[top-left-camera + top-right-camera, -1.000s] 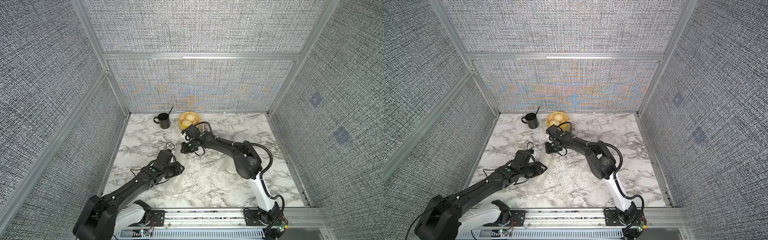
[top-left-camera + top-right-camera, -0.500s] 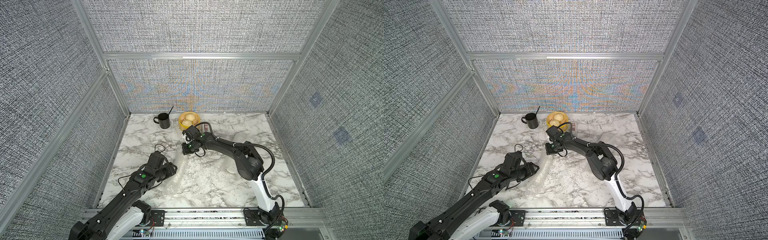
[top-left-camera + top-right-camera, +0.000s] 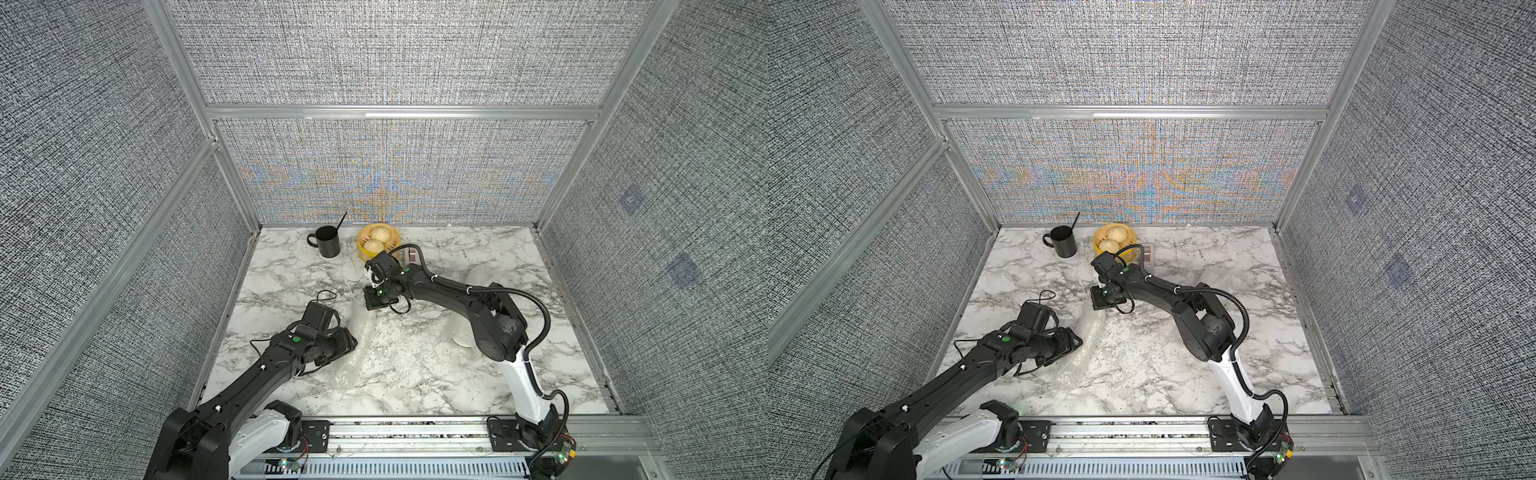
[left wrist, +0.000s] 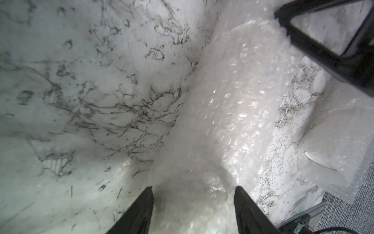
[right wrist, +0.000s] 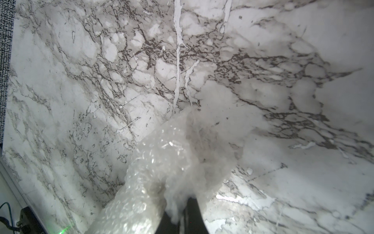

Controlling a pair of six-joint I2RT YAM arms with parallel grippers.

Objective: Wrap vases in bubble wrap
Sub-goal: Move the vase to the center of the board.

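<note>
A rolled bundle of bubble wrap [image 3: 360, 332] [image 3: 1090, 338] lies on the marble table, left of centre. Whether a vase is inside it I cannot tell. My left gripper [image 3: 353, 343] [image 4: 193, 188] stands open at the bundle's near part, with a jaw on each side of the roll [image 4: 232, 101]. At the far end my right gripper [image 3: 371, 306] [image 5: 181, 210] is shut, pinching the wrap [image 5: 162, 162]. To the right, a second bubble wrap sheet [image 4: 334, 141] covers a white vase [image 3: 460, 338], mostly hidden behind my right arm.
A black mug [image 3: 326, 245] with a stick in it and a yellow steamer basket [image 3: 360, 248] holding buns stand at the back wall. A small box [image 3: 411, 254] sits beside the basket. Grey walls close three sides, and a metal rail [image 3: 415, 432] runs along the front.
My left gripper's jaws have opened wider and its arm has swung lower and leftward. The right gripper closed fully on the wrap's far end and stayed in place.
</note>
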